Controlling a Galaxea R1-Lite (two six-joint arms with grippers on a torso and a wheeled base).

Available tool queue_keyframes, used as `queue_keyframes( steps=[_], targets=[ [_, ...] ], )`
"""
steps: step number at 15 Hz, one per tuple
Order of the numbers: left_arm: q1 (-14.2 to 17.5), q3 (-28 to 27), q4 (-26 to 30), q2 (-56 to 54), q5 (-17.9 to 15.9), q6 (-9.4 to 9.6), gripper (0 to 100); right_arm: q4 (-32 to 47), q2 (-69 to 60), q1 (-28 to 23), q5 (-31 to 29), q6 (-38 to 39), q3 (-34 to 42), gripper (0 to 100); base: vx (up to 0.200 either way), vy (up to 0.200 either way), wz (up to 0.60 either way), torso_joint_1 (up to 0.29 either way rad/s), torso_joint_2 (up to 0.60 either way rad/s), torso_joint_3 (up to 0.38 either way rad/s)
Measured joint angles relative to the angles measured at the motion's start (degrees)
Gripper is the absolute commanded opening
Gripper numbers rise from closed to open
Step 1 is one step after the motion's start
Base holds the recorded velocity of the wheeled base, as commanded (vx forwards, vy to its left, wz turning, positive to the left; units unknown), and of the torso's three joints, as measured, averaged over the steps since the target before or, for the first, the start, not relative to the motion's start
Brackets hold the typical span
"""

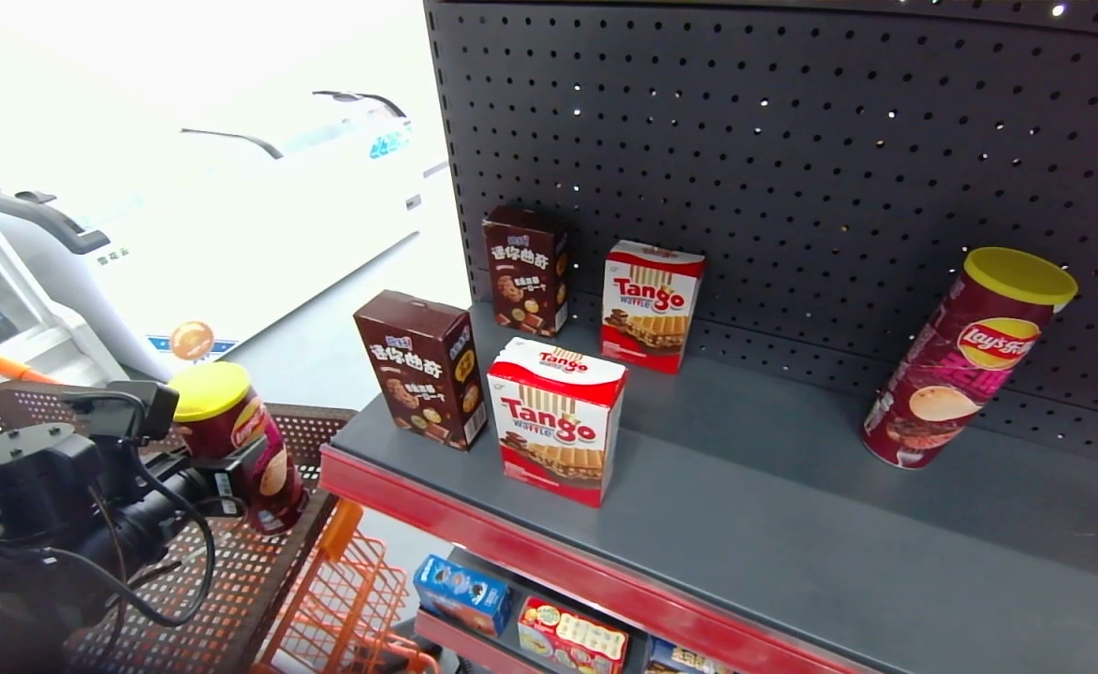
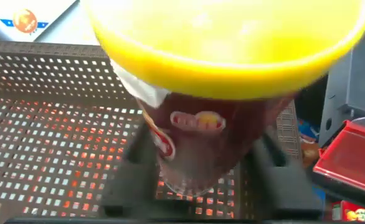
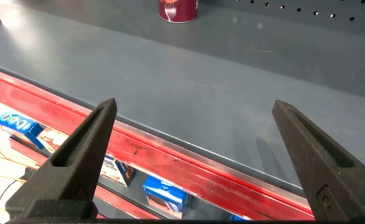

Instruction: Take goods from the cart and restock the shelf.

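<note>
A dark red chips can (image 1: 241,440) with a yellow lid is held upright over the cart (image 1: 221,599), just left of the shelf's end. My left gripper (image 1: 235,463) is shut on its body. In the left wrist view the can (image 2: 198,143) stands between the black fingers (image 2: 132,171), above the cart's mesh floor (image 2: 52,137). My right gripper (image 3: 198,155) is open with nothing in it, hovering above the front edge of the grey shelf (image 3: 189,81). A second chips can (image 1: 965,360) stands near the pegboard at the shelf's right; its base (image 3: 178,9) is far ahead of the right gripper.
Two brown cookie boxes (image 1: 425,367) (image 1: 527,270) and two red-and-white wafer boxes (image 1: 558,419) (image 1: 651,304) stand on the shelf's left half. The shelf (image 1: 792,524) is bare between the wafer boxes and the far can. Snack packs (image 1: 462,592) fill the lower shelf.
</note>
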Motion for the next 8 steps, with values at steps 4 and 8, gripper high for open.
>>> queue_keyframes(
  steps=[4,8],
  targets=[
    [0.0,-0.5,0.3,0.1,0.0,2.51,0,0.0,0.0,0.0,0.0,0.0,0.0,100,0.0,0.0,0.0,0.0,0.0,0.0],
    [0.1,-3.1,2.8,-3.7,-0.2,3.07,0,0.0,0.0,0.0,0.0,0.0,0.0,100,0.0,0.0,0.0,0.0,0.0,0.0]
  ],
)
